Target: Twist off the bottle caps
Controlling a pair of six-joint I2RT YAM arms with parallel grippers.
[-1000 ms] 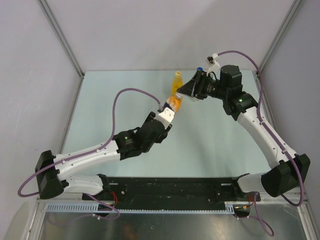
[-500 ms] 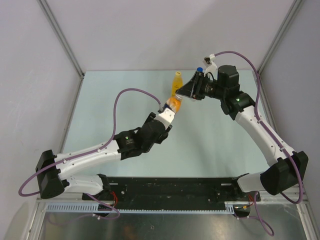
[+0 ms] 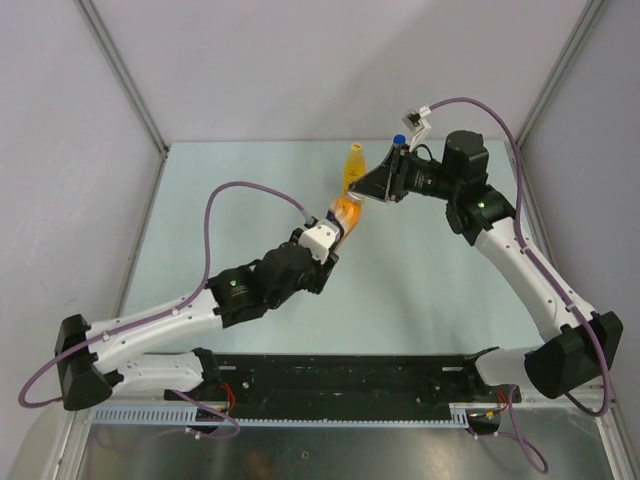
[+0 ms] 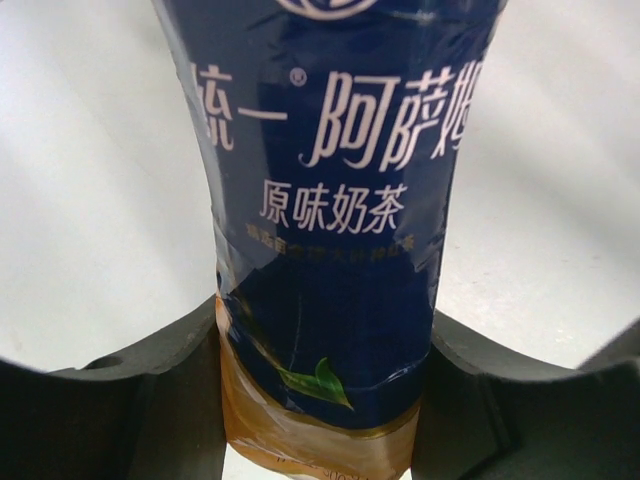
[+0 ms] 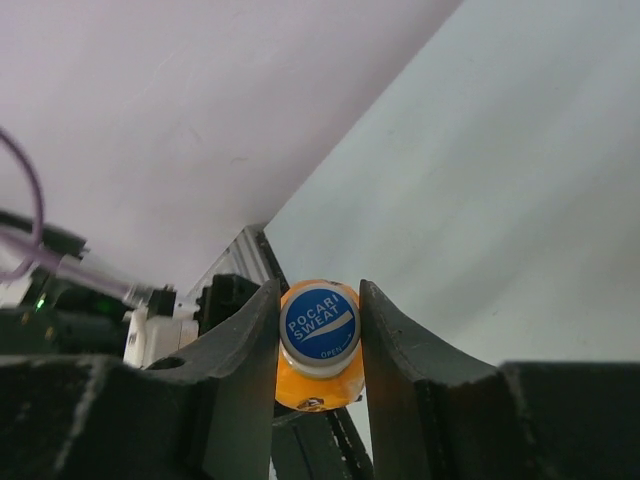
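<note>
My left gripper (image 3: 337,224) is shut on the body of the orange bottle (image 3: 346,211) and holds it tilted above the table. In the left wrist view its dark blue label (image 4: 330,200) fills the space between the fingers (image 4: 160,400). My right gripper (image 3: 369,190) is shut on this bottle's cap (image 5: 319,322), which has a white rim and a blue printed top; both fingers (image 5: 240,350) press its sides. The yellow bottle (image 3: 354,166) with its yellow cap stands just behind. A blue cap (image 3: 398,140) shows beyond the right wrist; its clear bottle is mostly hidden.
The pale green table (image 3: 220,200) is walled by grey panels on the left, back and right, with metal posts at the corners. A black rail (image 3: 350,375) runs along the near edge between the arm bases. Purple cables loop above both arms.
The left arm's shoulder and elbow have swung to the left and its cable loop has shifted. The bottle stays in the left gripper, nearly in the same place, and the right gripper has closed on its cap.
</note>
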